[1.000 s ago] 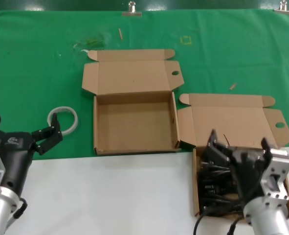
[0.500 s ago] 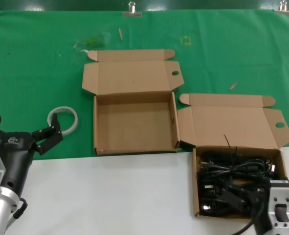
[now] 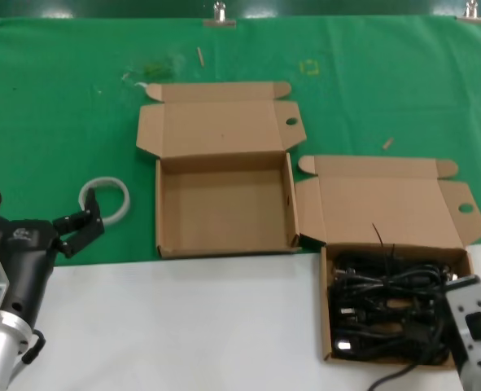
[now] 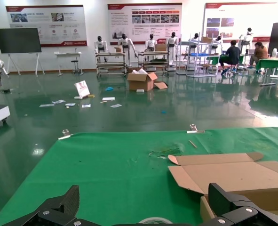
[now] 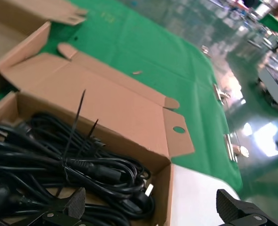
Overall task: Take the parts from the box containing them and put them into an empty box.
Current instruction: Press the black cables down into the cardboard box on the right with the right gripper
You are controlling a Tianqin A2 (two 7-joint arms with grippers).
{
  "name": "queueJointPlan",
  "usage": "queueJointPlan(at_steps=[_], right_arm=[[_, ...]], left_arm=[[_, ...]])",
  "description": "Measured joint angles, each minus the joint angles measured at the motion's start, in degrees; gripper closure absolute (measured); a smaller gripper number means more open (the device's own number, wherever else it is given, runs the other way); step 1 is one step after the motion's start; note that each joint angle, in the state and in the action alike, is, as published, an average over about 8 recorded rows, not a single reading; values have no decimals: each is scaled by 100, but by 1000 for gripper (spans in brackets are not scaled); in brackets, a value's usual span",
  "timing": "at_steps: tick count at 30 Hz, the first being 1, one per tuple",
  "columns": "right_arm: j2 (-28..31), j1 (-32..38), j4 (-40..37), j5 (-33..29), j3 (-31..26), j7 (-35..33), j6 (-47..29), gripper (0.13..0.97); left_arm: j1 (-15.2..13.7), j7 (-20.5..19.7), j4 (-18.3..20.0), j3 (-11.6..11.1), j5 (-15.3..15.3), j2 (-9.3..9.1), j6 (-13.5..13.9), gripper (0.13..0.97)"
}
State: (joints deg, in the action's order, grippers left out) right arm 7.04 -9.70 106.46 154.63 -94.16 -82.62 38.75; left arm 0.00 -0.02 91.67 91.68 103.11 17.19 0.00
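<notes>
left tool (image 3: 38,221): open, parked raised at left | right tool (image 5: 153,207): open, low right

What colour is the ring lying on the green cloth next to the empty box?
The ring is white. It shows best in the head view.

- Glossy black power cords (image 3: 386,305)
- Plain brown corrugated cardboard box holding the cords (image 3: 386,199)
- Matching brown cardboard empty box (image 3: 224,204)
- Green cloth (image 3: 61,98)
- White ring (image 3: 105,199)

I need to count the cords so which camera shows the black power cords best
The head view: the black power cords fill their box, almost all visible. The right wrist view is closer but crops the pile. The left wrist view shows none.
</notes>
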Motion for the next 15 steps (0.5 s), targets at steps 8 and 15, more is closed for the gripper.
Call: queueJointPlan(at_steps=[8, 15], right_arm=[[0, 677, -550, 272, -78, -1258, 315, 129], [0, 1096, -963, 304, -240, -1565, 364, 129]], left_arm=[[0, 1, 0, 0, 0, 0, 0, 132], [0, 1, 0, 0, 0, 0, 0, 132]])
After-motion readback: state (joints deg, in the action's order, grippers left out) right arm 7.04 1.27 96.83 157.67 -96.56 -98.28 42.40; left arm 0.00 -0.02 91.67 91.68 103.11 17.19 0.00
